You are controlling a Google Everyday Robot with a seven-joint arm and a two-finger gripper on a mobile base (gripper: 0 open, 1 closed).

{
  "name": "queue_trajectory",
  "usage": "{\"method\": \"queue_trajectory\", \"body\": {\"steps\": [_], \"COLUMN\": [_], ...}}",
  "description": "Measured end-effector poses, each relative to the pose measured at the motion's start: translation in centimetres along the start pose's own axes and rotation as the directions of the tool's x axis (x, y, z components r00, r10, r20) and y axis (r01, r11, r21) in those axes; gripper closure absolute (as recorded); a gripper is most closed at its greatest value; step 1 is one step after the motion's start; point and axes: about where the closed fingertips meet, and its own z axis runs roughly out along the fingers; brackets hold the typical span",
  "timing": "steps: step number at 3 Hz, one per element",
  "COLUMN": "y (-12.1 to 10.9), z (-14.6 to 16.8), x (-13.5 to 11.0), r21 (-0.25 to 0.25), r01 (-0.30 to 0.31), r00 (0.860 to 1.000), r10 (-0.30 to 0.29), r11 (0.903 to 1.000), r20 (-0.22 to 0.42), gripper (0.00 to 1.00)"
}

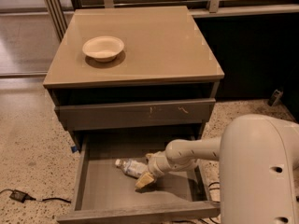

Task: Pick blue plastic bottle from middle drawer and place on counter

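My gripper (145, 180), low in the centre of the frame inside the middle drawer (105, 192), looks matt tan, on my smooth, white, plastic-looking arm (194, 152). The drawer is matt grey-brown wood. The blue plastic bottle (131, 167) is clear, faintly shiny plastic. The counter (159, 45) is glossy tan (light mirrors off it); the bowl (103, 47) is matt white paper.
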Motion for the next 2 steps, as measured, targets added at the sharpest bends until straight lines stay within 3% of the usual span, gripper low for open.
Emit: {"method": "queue_trajectory", "body": {"steps": [2], "y": [0.0], "z": [0.01], "x": [0.0], "r21": [0.0], "r01": [0.0], "r00": [1.0], "r10": [0.0], "r11": [1.0], "r20": [0.0], "gripper": [0.64]}}
